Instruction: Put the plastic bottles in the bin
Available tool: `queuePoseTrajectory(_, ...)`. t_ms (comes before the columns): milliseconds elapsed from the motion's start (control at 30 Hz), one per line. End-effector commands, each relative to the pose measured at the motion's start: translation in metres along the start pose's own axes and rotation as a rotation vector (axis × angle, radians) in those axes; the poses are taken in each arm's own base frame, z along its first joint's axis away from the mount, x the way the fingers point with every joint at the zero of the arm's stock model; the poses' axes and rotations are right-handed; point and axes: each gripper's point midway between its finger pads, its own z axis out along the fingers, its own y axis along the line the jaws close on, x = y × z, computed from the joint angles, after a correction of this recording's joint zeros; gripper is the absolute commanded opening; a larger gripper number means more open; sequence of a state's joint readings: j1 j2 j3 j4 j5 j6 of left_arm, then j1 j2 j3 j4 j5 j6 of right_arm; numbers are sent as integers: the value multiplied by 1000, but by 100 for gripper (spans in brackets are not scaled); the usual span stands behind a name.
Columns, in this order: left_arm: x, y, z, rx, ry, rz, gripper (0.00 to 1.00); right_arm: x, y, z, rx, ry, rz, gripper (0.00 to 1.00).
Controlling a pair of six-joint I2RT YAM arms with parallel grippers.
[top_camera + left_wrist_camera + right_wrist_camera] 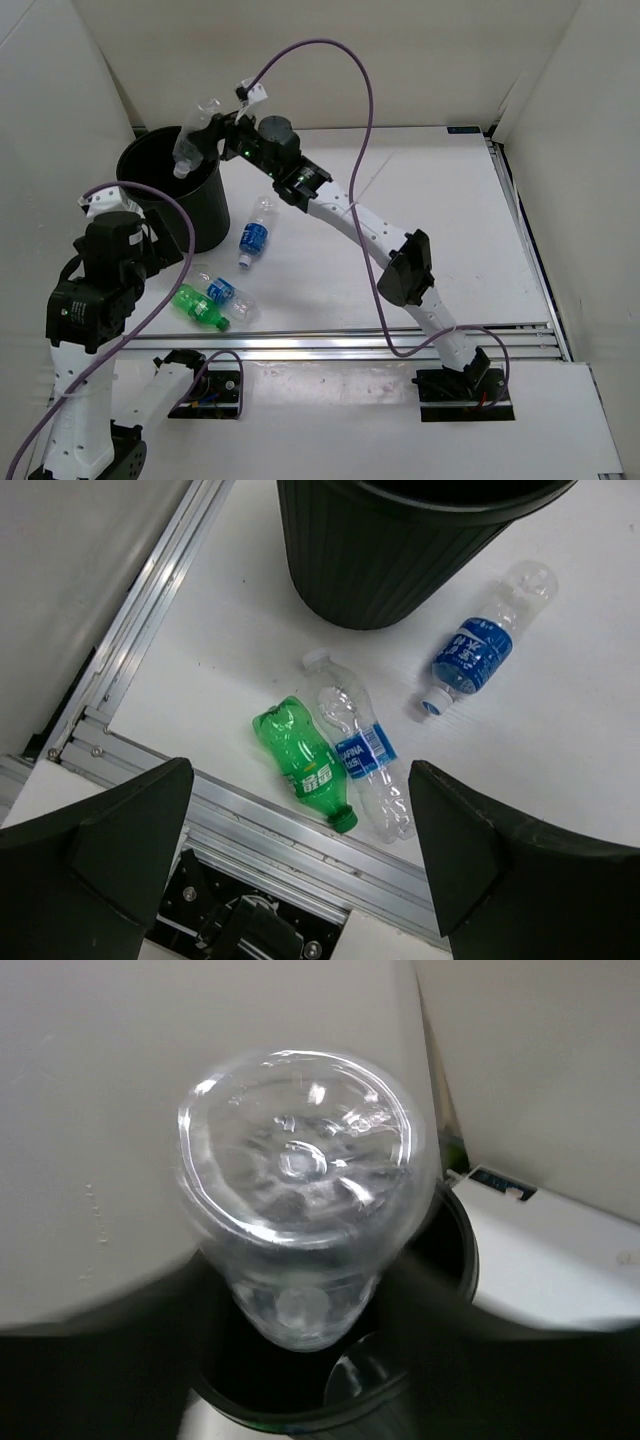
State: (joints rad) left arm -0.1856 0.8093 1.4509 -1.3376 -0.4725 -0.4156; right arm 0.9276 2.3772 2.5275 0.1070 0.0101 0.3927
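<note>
My right gripper point(222, 128) is partly open around a clear plastic bottle point(194, 138) and holds it tilted, cap down, over the mouth of the black bin point(152, 152). In the right wrist view the bottle's base point(300, 1160) fills the middle, with the bin's rim point(458, 1252) below it. Three bottles lie on the table: a blue-labelled one point(255, 232) right of the bin, and a green one point(200, 307) beside a clear blue-labelled one point(226, 293) near the front rail. My left gripper point(300, 830) is open and empty, high above that pair point(305, 760).
Aluminium rails point(380, 343) run along the table's front edge, close to the green bottle. A pale curved shape point(355, 1372) shows inside the bin. White walls enclose the table. A purple cable point(365, 110) loops over the right arm.
</note>
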Motion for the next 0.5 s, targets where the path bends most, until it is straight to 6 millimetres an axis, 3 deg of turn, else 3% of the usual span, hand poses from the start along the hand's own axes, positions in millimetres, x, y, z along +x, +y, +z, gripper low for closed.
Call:
queuePoseTrajectory(0,-4,8,-18,19,-9,50,100,-108,50,-14,-61,-332,-167,87)
queuePoseTrajectory(33,-4,8,-18,19,-9,50,100,-118,61,-19,-81,-347,-197,100)
queuePoseTrajectory(100,-5,11,-24,29,-32,38,100,-148,89,-39,-46,-362,-269,100)
queuePoseTrajectory(133,-5,12,-24,20,-35,38,100,-209,110,-78,-27,-444,-286,100)
queuePoseTrajectory(167,-5,12,-24,21,-35,19,100,-231,111,-98,0,-465,-246,100)
queuePoseTrajectory(233,-8,11,-26,28,-51,-13,100,-260,89,-138,62,-500,-109,100)
queuePoseTrajectory(267,-9,8,-24,31,-57,-29,100,-270,60,-145,86,-483,-64,100)
queuePoseTrajectory(300,-11,4,-24,44,-60,-71,100,-271,53,-147,69,-447,60,100)
queuePoseTrajectory(367,-3,-4,-18,76,-52,-125,100,-245,6,-139,169,-268,152,100)
queuePoseTrajectory(433,7,-16,-12,111,-25,-223,100,-190,-25,-138,234,-60,303,100)
queuePoseTrajectory(467,18,-18,-6,117,-10,-262,100,-139,-66,-140,310,70,369,100)
